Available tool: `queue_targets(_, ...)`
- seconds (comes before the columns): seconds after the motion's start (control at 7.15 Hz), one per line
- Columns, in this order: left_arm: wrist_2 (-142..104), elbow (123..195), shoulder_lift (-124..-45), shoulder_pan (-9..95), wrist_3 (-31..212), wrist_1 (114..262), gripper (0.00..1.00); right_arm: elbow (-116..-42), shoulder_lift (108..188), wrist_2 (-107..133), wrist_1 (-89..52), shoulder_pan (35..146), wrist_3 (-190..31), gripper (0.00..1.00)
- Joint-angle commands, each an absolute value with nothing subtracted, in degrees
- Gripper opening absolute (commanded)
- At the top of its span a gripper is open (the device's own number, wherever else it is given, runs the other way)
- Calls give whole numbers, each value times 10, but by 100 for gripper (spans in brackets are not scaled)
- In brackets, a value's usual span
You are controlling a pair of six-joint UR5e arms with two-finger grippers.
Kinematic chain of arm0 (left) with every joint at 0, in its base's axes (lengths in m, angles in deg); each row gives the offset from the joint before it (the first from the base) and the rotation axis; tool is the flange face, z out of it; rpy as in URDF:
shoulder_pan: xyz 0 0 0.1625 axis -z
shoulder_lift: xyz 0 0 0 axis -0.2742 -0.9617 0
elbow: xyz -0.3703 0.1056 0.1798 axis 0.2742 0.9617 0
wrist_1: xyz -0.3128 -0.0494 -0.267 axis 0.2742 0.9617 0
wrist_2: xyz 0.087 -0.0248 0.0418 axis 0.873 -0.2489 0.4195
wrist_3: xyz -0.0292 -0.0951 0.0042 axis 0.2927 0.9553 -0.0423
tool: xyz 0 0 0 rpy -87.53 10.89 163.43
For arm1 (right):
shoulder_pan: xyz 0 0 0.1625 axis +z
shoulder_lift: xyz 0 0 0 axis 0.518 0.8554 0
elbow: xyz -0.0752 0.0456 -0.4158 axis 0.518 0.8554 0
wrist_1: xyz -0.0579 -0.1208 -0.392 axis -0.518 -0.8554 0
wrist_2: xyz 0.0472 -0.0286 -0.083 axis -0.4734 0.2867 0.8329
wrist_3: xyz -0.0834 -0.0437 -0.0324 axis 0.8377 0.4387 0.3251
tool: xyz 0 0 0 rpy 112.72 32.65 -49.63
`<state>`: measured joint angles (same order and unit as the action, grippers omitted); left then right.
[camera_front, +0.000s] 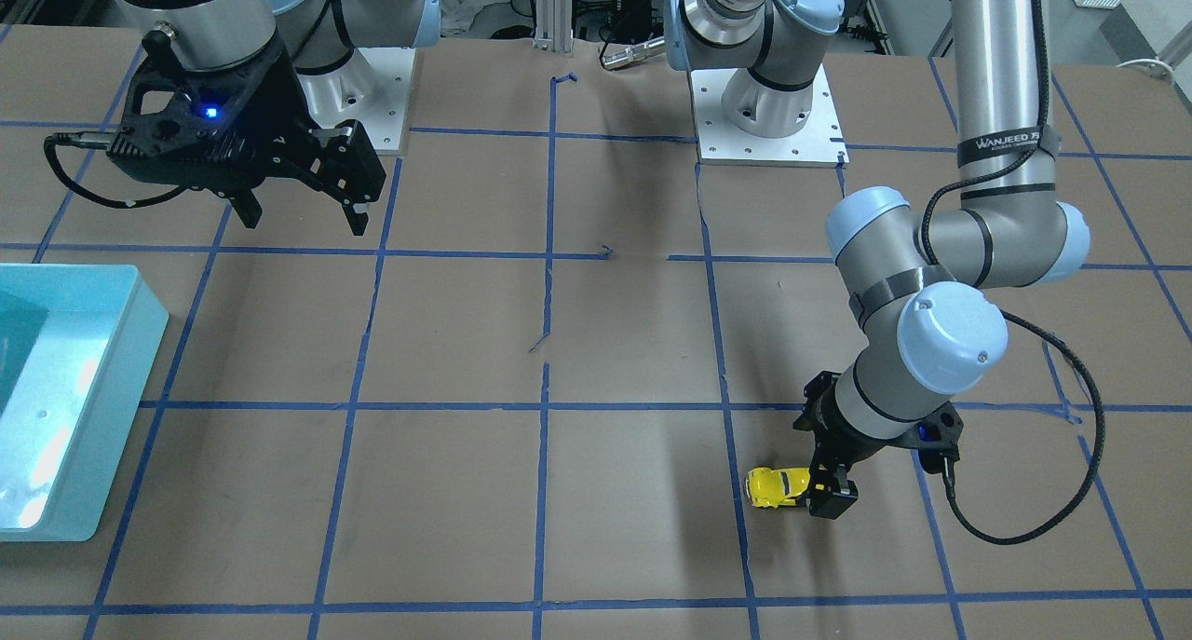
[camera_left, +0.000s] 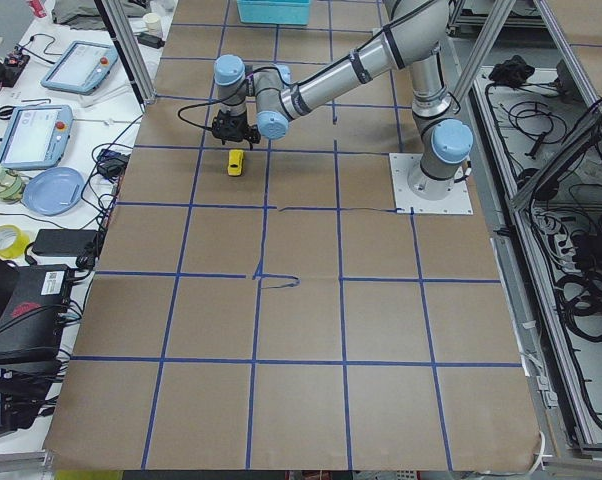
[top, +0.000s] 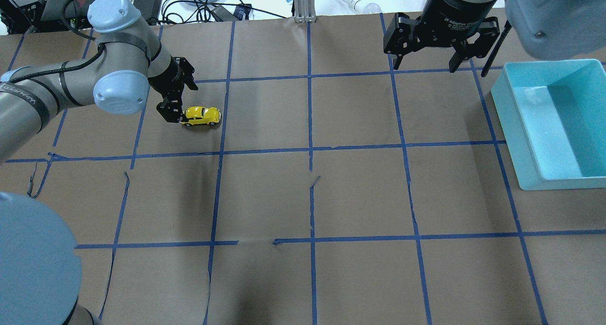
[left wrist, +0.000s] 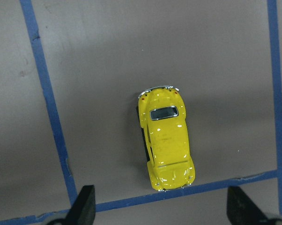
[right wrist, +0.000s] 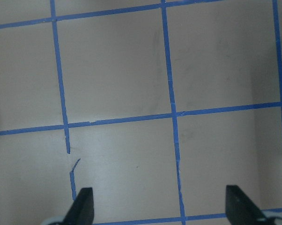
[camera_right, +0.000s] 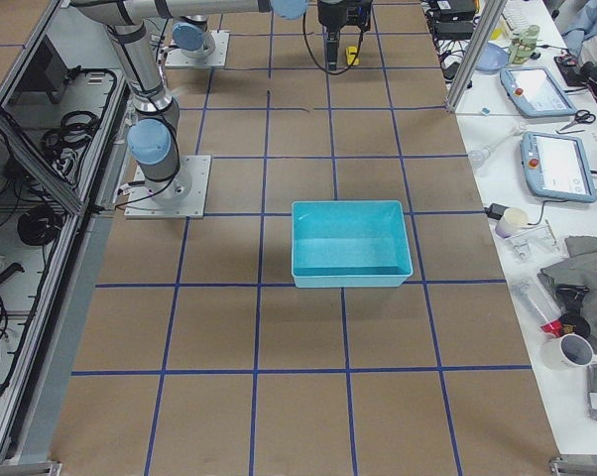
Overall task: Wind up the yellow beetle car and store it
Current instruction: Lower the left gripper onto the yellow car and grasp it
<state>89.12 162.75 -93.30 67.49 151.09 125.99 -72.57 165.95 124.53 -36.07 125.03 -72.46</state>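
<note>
yellow beetle car on the paper, left gripper spread just behind it

the yellow beetle car (top: pixel 202 116) sits on its wheels on the brown paper table (top: pixel 360 197), one end touching a blue tape line (left wrist: pixel 216 184). the left gripper (left wrist: pixel 162 206) is just beside that end of the car, fingers wide apart and pinching nothing. well away from the car, across taped squares, the right gripper (top: pixel 426 62) hangs above the table with fingers spread. farther still from the car lies the turquoise bin (top: pixel 515 136).
</note>
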Motion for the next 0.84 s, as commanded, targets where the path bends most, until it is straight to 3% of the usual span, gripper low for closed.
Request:
queue_targets(0.0, 891, 1615, -958, 675, 1532, 1256, 100, -732, 1659, 1247, -361, 1249, -724, 100)
queue_targets(0.56, 896, 1614, -980, 675, 1551, 1255, 100, -732, 1659, 1247, -362, 1246, -725, 100)
queue_targets(0.7, 896, 1614, -981, 675, 1551, 1256, 69, -732, 1659, 1247, -362, 1246, -724, 100)
